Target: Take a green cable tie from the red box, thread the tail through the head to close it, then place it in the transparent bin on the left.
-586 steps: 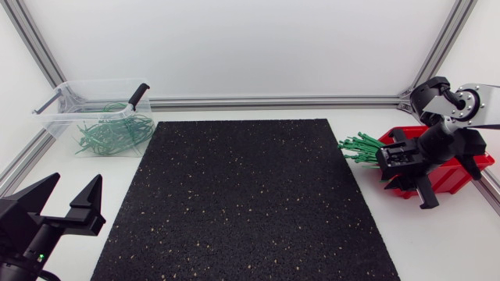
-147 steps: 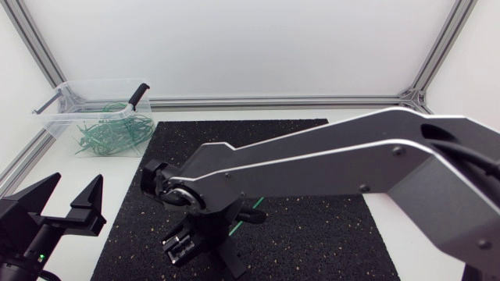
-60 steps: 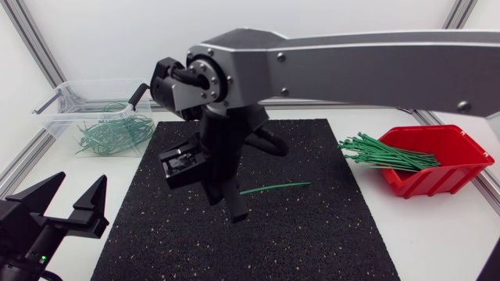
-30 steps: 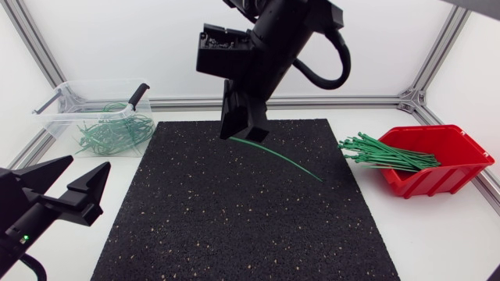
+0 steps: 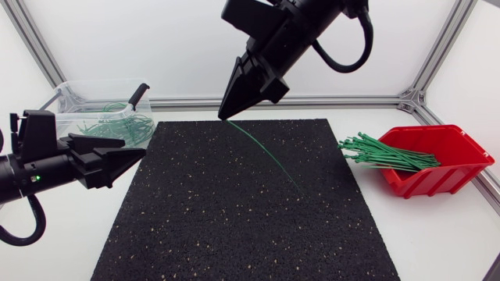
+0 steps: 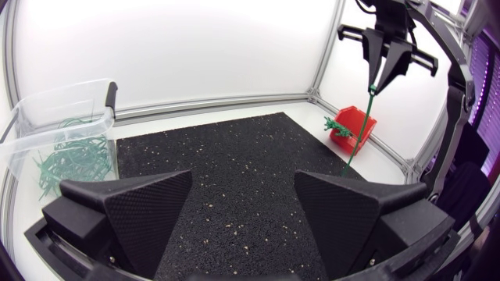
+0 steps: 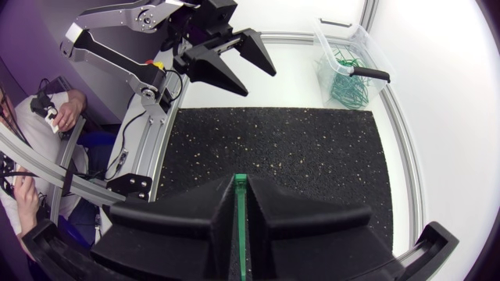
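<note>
Black mat point(image 5: 234, 211) on white table point(image 5: 437, 234), right gripper point(image 5: 228, 113) high above its far edge, fingers pinching green cable tie point(image 5: 269, 156) that hangs down, left gripper point(image 5: 134, 148) wide open, empty, near transparent bin point(image 5: 58, 117).

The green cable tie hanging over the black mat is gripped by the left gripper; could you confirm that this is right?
Not quite: the right gripper holds the green cable tie over the black mat, as the head view shows.

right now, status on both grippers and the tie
Right gripper shut on green cable tie, held high. Left gripper open, empty. Nothing between them.
</note>
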